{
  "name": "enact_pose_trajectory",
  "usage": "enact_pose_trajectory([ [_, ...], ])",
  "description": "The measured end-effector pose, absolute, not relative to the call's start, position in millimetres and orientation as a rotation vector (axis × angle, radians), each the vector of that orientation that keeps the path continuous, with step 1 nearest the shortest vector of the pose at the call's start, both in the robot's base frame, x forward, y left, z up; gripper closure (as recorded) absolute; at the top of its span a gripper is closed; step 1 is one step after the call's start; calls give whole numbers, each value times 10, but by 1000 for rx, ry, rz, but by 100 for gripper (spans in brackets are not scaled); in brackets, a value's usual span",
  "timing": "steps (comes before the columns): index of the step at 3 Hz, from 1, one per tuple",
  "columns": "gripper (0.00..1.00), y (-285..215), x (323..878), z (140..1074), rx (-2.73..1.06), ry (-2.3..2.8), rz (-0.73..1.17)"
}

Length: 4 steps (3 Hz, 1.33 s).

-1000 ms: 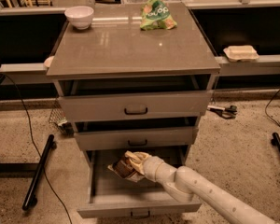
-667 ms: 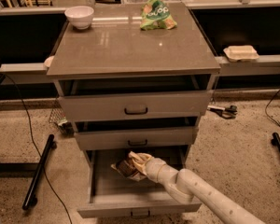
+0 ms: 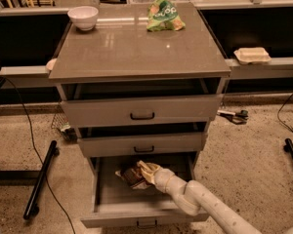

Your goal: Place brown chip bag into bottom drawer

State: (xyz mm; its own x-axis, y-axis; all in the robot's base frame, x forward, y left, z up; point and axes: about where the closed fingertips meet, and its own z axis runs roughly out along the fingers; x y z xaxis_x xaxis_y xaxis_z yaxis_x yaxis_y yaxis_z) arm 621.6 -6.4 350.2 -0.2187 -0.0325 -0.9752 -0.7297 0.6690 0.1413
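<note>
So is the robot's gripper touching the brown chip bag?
Touching. The camera view shows the gripper opening at the brown chip bag, inside the open bottom drawer.

The bench (image 3: 136, 50) is the flat, glossy grey-brown top of the drawer cabinet. A white bowl (image 3: 83, 17) stands upright on it at a far corner. A green snack bag (image 3: 164, 16) lies on the same top, well apart to the right of the bowl and level with it. The pincer (image 3: 145, 172) is far below the bowl, in the open bottom drawer (image 3: 112, 196), at the brown chip bag (image 3: 131, 177).
</note>
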Motion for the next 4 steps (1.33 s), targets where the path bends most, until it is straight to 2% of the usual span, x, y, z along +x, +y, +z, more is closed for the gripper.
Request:
enact_pose_trajectory([
  [3, 14, -169, 6264, 3273, -552, 1709, 773],
  [4, 0, -220, 6197, 3365, -552, 1691, 772],
])
